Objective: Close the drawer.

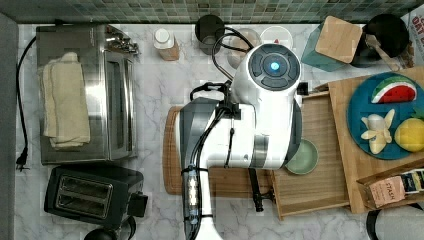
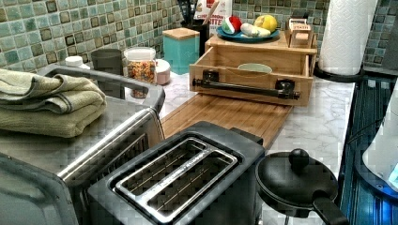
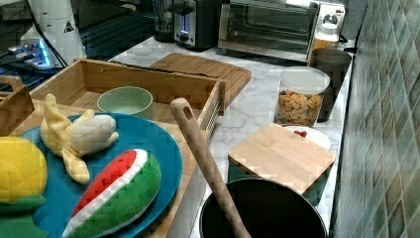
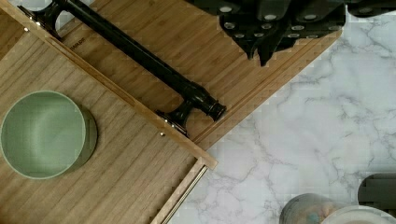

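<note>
Wide light-wood drawer (image 4: pixel 116 186) stands open | stiff, slides easily; you push its long black bar handle (image 4: pixel 140 56) | claw (image 4: pixel 271 28): opening cannot be told

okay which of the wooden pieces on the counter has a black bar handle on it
The drawer, the open tray-like box holding a green bowl. The flat cutting board before it and the slab bearing the fruit plate have none.

Drawer (image 2: pixel 253 70): light matt wood, glossy black bar handle (image 2: pixel 245 88); countertop (image 2: pixel 324 117): smooth marble.
</note>
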`<state>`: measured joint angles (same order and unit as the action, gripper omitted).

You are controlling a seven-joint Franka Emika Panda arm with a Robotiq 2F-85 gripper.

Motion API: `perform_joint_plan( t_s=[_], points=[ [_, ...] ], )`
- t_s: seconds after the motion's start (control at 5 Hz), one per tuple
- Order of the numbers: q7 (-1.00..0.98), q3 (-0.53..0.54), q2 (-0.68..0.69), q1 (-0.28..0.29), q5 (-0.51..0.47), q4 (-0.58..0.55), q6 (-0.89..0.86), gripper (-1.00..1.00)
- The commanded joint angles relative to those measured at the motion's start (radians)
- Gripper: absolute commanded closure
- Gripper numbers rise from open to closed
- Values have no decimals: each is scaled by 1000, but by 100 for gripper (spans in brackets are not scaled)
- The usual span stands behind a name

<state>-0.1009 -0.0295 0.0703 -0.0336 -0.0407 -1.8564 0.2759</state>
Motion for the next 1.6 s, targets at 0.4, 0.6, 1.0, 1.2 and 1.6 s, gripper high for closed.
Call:
perform_joint_plan(
  t_s=[0.4,0.6,1.0,1.2,1.6],
  points=[
    [0,-3,0,-3,-2,-1,0,100],
    [-131,17,-47,14,53,-102,95,100],
    [-434,46,-123,27,-40,-245,207,100],
    [-534,59,-132,42,-57,-270,196,100],
    [-580,90,-198,82,-6,-399,324,100]
  ],
)
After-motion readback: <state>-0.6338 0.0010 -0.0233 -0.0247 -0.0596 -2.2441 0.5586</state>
